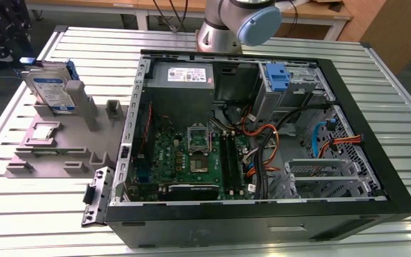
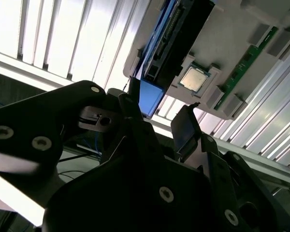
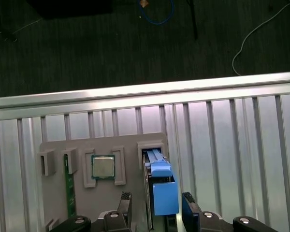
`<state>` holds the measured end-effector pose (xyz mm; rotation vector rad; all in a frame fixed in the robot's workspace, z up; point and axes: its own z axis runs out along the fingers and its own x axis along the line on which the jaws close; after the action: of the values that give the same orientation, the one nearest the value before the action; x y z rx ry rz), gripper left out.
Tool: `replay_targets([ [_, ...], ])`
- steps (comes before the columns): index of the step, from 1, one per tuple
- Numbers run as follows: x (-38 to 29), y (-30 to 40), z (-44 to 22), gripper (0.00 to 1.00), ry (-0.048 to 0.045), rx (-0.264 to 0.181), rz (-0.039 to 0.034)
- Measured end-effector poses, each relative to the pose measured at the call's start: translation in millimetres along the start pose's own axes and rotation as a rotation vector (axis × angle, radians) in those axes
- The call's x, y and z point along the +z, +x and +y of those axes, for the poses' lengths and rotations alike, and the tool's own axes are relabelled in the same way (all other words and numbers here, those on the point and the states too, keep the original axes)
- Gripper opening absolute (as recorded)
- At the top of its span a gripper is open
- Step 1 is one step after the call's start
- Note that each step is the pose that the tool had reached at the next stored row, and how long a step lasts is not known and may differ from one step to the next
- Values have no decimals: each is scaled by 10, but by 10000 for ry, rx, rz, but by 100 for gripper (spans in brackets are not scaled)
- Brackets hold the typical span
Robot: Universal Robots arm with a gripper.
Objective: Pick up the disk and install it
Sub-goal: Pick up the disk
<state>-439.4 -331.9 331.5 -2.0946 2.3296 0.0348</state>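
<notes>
Closest to my wrist cameras is the gripper [image 3: 157,198], its two black fingers [image 3: 126,199] spread wide with the blue end of the disk [image 3: 160,181] standing between them. I see a clear gap on at least one side, so I read the tool as open and holding nothing, though I can't tell whether the other pad brushes the plastic. On the exterior view's left, the disk stands upright on edge in a slot at the far end of the grey holder [image 1: 70,160], with its white-and-blue label facing the camera and blue rails along its edges. Near it, a small square processor chip [image 1: 41,132] lies flat in its own recess in the holder. In the first wrist view I can also see a green memory stick [image 3: 68,183] slotted on the far side of the chip from the disk. The holder rests on the slatted table [image 1: 405,107]. Toward the middle, just beside the holder, the open computer case [image 1: 377,176] lies on its side. Inside it I see the motherboard [image 1: 191,155] and, against the far wall, the power supply [image 1: 188,77]. The arm [image 1: 237,21] rises from its base behind the case. Further to the exterior view's right, a grey drive cage [image 1: 280,80] with a blue latch sits in the far corner, with orange and black cables below it.
</notes>
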Motion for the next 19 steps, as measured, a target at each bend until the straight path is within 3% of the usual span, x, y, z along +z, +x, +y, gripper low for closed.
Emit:
replay_targets([
  [13,93,-15,9,53,-6,-27,-46],
  [19,146,-14,10,53,-11,-342,-67],
])
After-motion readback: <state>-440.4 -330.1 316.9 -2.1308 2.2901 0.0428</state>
